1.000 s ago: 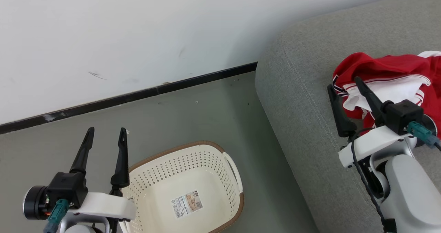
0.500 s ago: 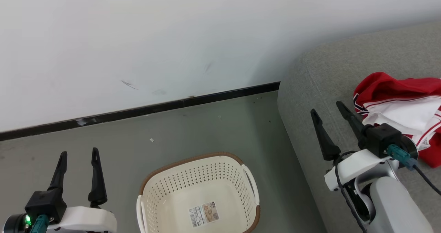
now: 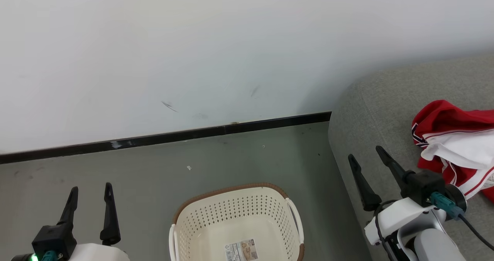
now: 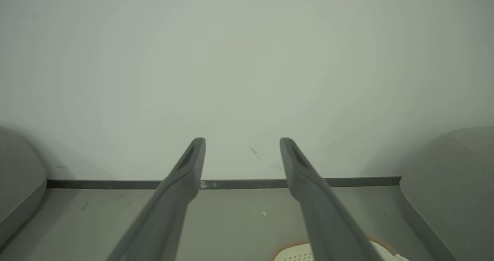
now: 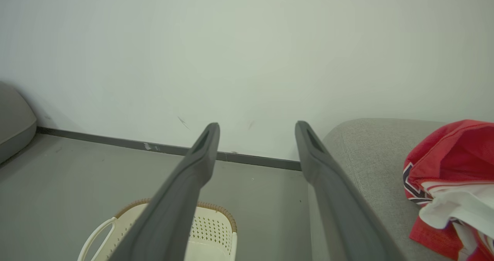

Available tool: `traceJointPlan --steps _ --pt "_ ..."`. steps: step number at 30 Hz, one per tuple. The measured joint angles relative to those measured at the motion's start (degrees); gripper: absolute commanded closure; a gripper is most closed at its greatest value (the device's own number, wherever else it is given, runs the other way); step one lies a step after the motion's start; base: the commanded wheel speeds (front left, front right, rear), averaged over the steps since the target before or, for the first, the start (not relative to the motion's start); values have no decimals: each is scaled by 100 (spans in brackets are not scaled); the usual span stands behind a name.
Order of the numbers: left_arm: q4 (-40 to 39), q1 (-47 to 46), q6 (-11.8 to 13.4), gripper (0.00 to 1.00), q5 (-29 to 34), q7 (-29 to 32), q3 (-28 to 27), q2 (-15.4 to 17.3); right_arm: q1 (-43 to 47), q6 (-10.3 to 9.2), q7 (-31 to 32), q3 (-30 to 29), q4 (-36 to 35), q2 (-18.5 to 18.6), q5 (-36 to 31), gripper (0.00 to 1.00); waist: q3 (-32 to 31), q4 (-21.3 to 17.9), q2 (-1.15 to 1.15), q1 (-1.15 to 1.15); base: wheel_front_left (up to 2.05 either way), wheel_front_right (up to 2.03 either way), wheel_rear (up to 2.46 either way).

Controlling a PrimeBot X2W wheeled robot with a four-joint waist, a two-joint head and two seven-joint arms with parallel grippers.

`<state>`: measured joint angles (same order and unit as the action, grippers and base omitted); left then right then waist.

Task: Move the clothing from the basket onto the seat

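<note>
Clothing (image 3: 455,145) lies bunched on the seat (image 3: 378,110), just right of the right gripper (image 3: 364,153) and clear of it; that gripper's fingers stand apart, holding nothing. Basket (image 3: 235,209) sits on the floor (image 3: 231,156) between the two grippers, its visible bottom bare but for a label (image 3: 241,251); left gripper (image 3: 91,187) likewise spread, empty. Judgement: transfer not yet done, the clothing is still left to fetch.

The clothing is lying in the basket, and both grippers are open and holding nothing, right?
No. The clothing lies on the seat, not in the basket, as the head view shows. The left gripper and right gripper are open and holding nothing.
</note>
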<state>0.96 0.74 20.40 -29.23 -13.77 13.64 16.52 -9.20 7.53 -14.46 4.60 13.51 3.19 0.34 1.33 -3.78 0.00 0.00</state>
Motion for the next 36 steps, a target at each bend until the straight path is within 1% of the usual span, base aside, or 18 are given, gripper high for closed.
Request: traceJointPlan --steps 2,7,12,18,26,34,35,36 --pt "13 1 -40 0 0 0 16 -2 84 0 0 -11 -11 -10 0 0 -42 43 0 0 0 0 0" --pt "54 1 -49 0 0 1 60 -1 191 0 0 -53 -83 -20 -37 0 -131 135 0 0 0 0 0" --pt "70 2 -138 0 -1 11 140 1 330 0 0 -134 -231 -57 -42 0 -189 211 0 0 0 0 0" --pt "77 -2 -191 0 -1 63 179 13 485 0 0 -16 -380 -73 160 0 -228 278 0 0 0 0 0" --pt "186 -4 -190 0 -1 112 141 56 564 -1 0 23 -464 -73 323 0 -263 280 0 0 0 0 0" --pt "244 -4 -188 0 -1 178 133 134 701 -1 0 46 -557 -73 330 0 -287 251 0 0 0 0 0" --pt "288 0 -188 100 1 186 154 109 705 0 2 43 -514 -83 327 100 -288 252 0 0 0 0 0" --pt "353 12 -188 100 1 188 185 57 748 0 3 44 -470 -100 327 100 -287 252 0 0 0 0 0"
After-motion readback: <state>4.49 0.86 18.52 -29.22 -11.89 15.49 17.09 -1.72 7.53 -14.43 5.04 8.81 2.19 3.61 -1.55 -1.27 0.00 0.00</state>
